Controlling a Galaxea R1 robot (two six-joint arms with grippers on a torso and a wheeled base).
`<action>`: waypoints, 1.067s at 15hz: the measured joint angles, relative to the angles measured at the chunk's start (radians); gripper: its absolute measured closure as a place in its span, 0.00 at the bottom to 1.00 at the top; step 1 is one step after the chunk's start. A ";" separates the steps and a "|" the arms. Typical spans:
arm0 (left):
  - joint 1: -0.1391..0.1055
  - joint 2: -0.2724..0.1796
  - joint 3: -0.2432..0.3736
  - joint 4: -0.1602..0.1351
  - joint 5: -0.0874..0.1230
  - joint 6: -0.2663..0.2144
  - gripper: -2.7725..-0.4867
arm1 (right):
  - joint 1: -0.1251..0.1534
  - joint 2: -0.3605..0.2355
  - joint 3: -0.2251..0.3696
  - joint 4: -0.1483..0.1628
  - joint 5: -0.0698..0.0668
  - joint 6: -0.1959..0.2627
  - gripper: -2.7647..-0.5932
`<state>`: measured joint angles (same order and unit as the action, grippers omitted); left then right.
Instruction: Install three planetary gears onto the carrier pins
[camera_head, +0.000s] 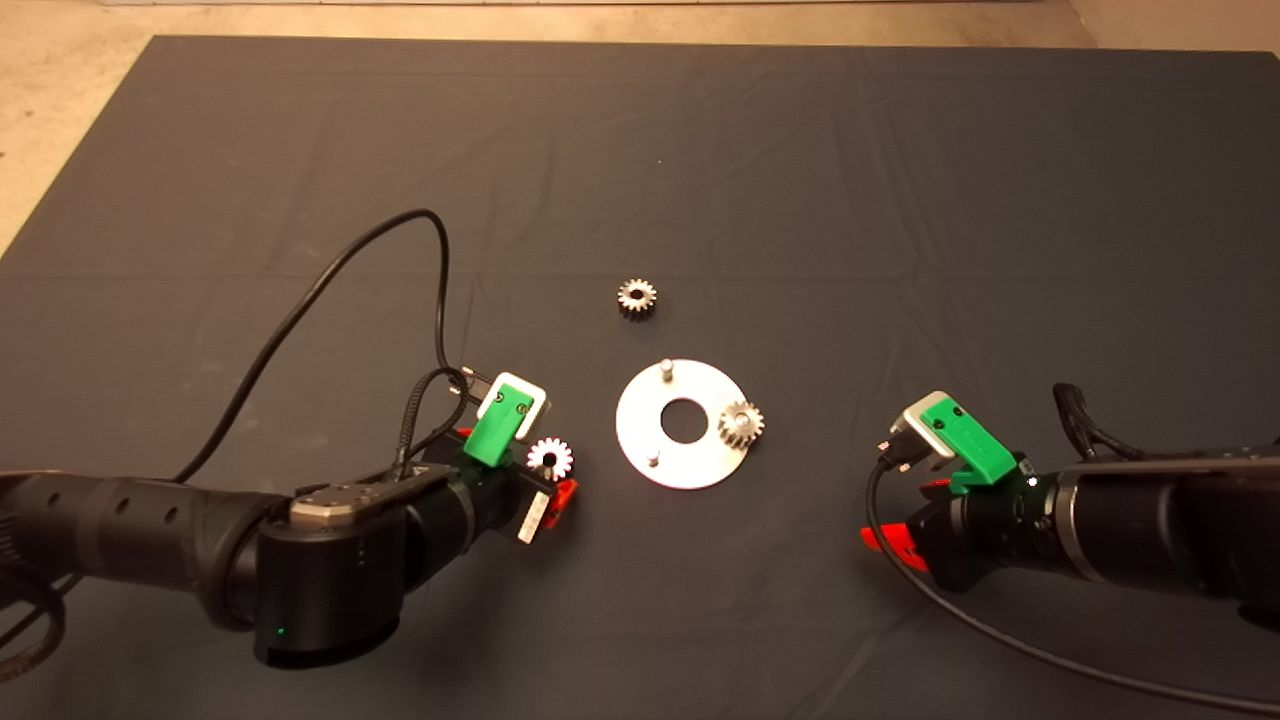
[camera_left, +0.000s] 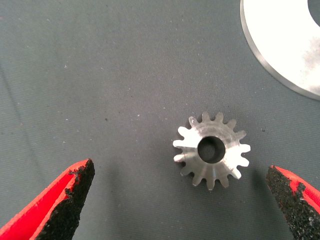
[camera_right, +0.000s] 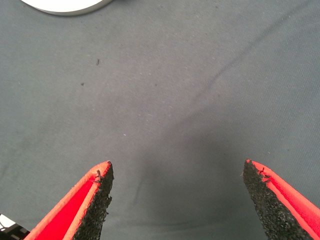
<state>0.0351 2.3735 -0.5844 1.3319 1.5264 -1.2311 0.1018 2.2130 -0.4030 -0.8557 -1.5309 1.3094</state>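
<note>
A dark grey cloth mat (camera_head: 800, 180), creased in faint lines, is spread over the counter (camera_head: 60, 120), whose pale beige surface is seen beyond the mat's far and left edges. Near the middle of the mat a flat shiny silver disc with a large round central hole (camera_head: 650, 440) is laid flat. Two short upright silver pins (camera_head: 666, 368) (camera_head: 652, 459) are seen bare on it, both pointing straight up. A small toothed steel gear (camera_head: 741, 424) is seated at the disc's right rim, its axis vertical. A second small steel gear (camera_head: 636, 297) is lying flat on the mat beyond the disc, apart from it. A third silvery toothed gear (camera_left: 212, 150) is lying flat just left of the disc, its centre hole facing up. The left green gripper (camera_left: 182, 197) is held over this gear, its red fingers (camera_left: 62, 197) spread wide on either side without touching it. The right green gripper (camera_right: 177, 197) is held low over bare mat to the right of the disc, its fingers (camera_right: 92, 197) likewise spread and holding nothing.
</note>
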 joint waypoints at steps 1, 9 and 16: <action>0.004 0.006 -0.008 0.001 0.000 0.000 0.13 | 0.000 -0.002 0.000 0.000 0.001 0.000 0.39; 0.028 0.012 -0.028 0.023 0.000 0.002 0.17 | -0.004 -0.008 0.000 -0.001 0.000 0.000 0.39; 0.028 0.015 -0.037 0.026 0.000 0.002 0.30 | -0.003 -0.008 0.000 -0.001 0.001 0.000 0.39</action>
<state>0.0634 2.3882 -0.6216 1.3580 1.5260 -1.2291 0.0989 2.2051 -0.4026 -0.8566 -1.5302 1.3094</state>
